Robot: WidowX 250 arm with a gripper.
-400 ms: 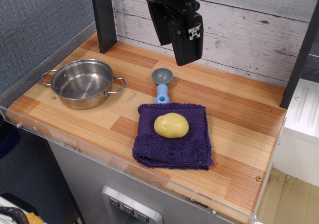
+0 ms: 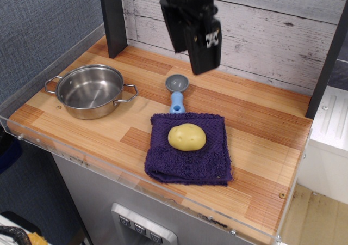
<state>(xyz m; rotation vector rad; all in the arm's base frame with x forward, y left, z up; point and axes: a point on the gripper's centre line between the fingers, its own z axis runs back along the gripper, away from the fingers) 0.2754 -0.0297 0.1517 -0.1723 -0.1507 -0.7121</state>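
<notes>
My black gripper [image 2: 192,48] hangs high over the back of the wooden counter, above and just right of a blue-handled scoop [image 2: 176,91]. Its fingers hang apart with nothing between them. A yellow potato [image 2: 187,136] lies on a folded purple cloth [image 2: 188,157] at the middle front, well below the gripper. The scoop's grey bowl faces the back wall and its handle reaches the cloth's far edge. A steel pot [image 2: 91,91] with two handles stands empty at the left.
A black post [image 2: 112,17] rises at the back left, another [image 2: 329,60] at the right. A white plank wall [image 2: 272,32] closes the back. A clear acrylic rim [image 2: 136,181] runs along the counter's front and right edges.
The gripper has barely moved; everything on the counter stays where it was.
</notes>
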